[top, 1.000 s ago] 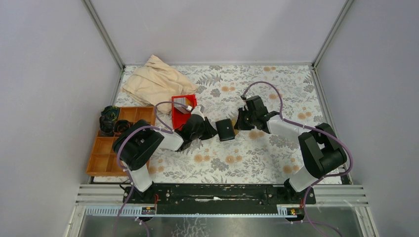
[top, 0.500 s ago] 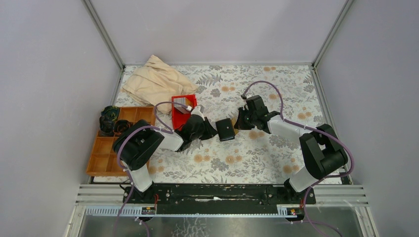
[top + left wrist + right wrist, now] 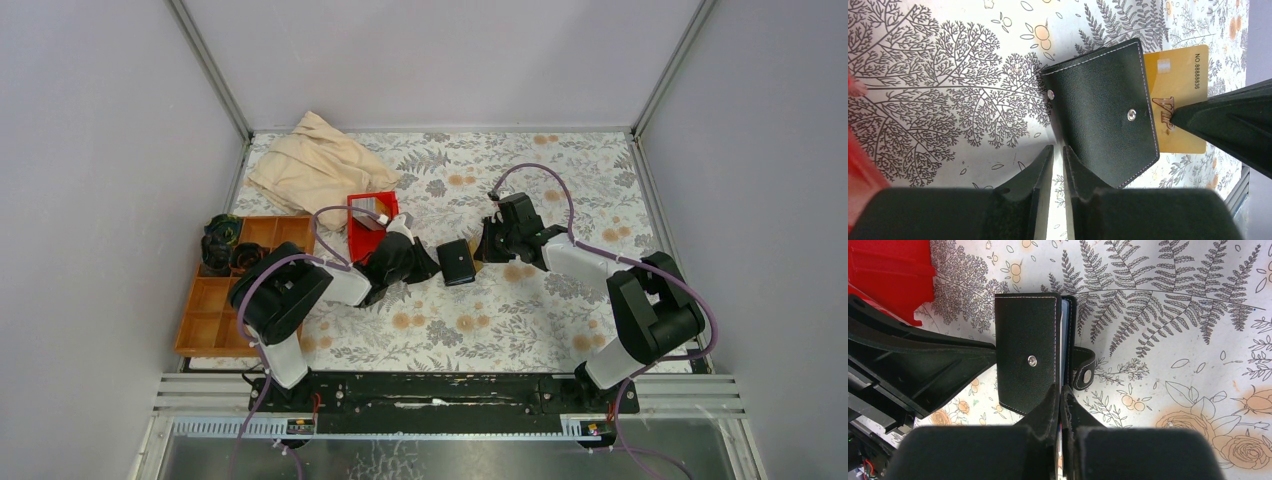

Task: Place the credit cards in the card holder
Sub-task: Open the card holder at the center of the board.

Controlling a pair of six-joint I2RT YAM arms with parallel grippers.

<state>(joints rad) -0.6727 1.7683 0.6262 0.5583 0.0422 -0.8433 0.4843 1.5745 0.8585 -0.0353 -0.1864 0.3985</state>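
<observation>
The black card holder [image 3: 457, 263] lies mid-table with a gold VIP card [image 3: 1178, 75] partly tucked into its right side, pinched by the right gripper [image 3: 1060, 387]. The left gripper [image 3: 1057, 149], fingers almost pressed together, meets its left edge. The red bin [image 3: 362, 243] just left holds more cards [image 3: 372, 213]
</observation>
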